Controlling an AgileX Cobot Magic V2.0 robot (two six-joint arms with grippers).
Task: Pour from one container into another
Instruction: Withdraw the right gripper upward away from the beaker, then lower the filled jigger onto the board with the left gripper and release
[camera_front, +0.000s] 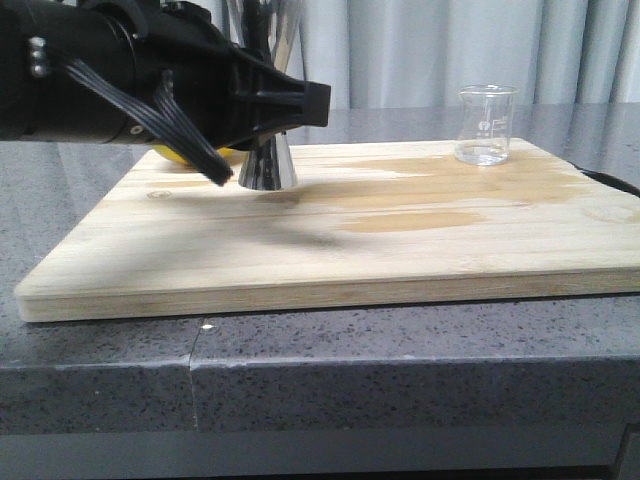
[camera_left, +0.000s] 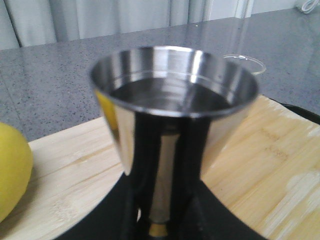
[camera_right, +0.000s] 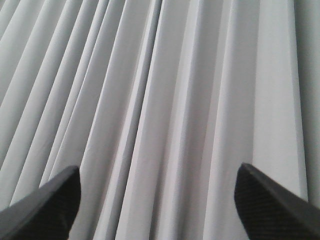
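Now the left end effector straddles the steel jigger's waist near the board's back-left; closed on it. Slick, top-heavy, now emptied. Fragile glass beaker back-right. Right end effector gapes empty.

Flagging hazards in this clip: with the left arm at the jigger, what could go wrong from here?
1. The jigger has been emptied; any tilt as it is set down may topple it onto the wooden board.
2. The lemon sits close beside it and may get nudged.
3. The beaker stands far across the board and may spill if knocked.
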